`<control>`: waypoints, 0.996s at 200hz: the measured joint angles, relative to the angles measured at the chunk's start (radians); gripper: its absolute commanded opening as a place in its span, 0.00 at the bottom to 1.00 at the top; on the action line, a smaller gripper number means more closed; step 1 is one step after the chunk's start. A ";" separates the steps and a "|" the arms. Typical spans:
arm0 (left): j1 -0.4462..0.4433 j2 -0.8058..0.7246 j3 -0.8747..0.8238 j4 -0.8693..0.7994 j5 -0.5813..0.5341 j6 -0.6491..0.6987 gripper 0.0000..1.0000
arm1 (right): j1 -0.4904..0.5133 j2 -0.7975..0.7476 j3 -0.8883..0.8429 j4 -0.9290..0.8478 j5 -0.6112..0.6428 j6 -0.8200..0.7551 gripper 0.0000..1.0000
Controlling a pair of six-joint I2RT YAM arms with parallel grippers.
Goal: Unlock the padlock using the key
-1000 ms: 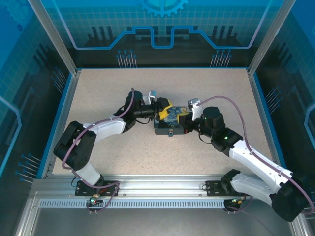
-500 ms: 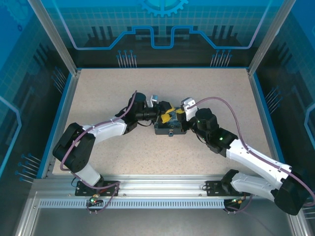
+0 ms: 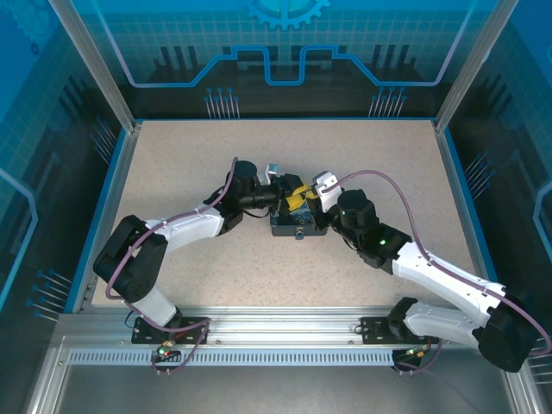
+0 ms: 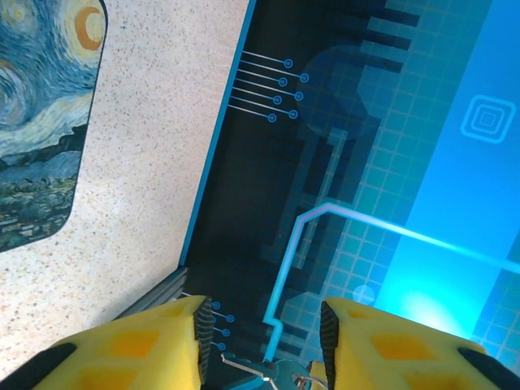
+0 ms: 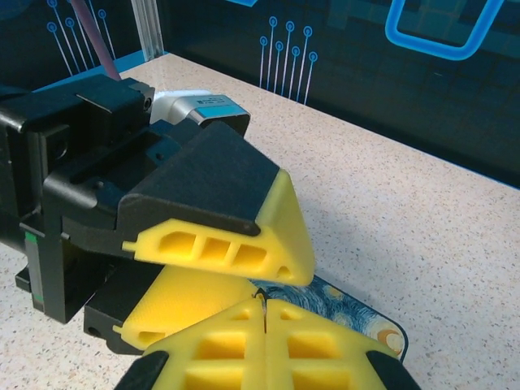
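Over the dark box with the swirly blue-and-yellow painted lid [image 3: 289,226], my two grippers meet tip to tip. In the left wrist view my left gripper [image 4: 264,341] has its yellow jaws apart, and the silver key [image 4: 272,375] with its ring hangs between them, touching neither pad. My right gripper [image 5: 264,305] is shut with a thin dark sliver of the key pinched at its tips, right under the left gripper's fingers [image 5: 268,236]. A tiny bluish glint on the box's near wall [image 3: 297,233] looks like the padlock, too small to be sure.
The box lid [image 4: 36,122] lies below my left jaws, with its corner [image 5: 357,313] showing under the right fingertips. Speckled tabletop [image 3: 379,155] spreads around the box. A blue rim and dark patterned walls [image 3: 276,78] bound the table.
My right gripper has turned a little over the box at the left gripper's tips. The left jaws have narrowed around the key.
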 measured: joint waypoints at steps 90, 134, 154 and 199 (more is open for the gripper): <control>-0.012 0.026 0.006 0.042 0.000 -0.039 0.23 | 0.005 0.026 0.000 0.007 0.018 -0.020 0.00; -0.012 0.029 0.012 0.049 -0.011 -0.049 0.10 | 0.006 0.026 0.000 0.006 0.018 -0.024 0.00; -0.009 0.030 0.014 0.053 -0.024 -0.051 0.00 | 0.007 0.026 0.000 0.001 0.020 -0.024 0.00; -0.010 0.037 0.017 0.058 -0.025 -0.047 0.00 | 0.010 0.025 0.000 -0.008 0.029 -0.017 0.32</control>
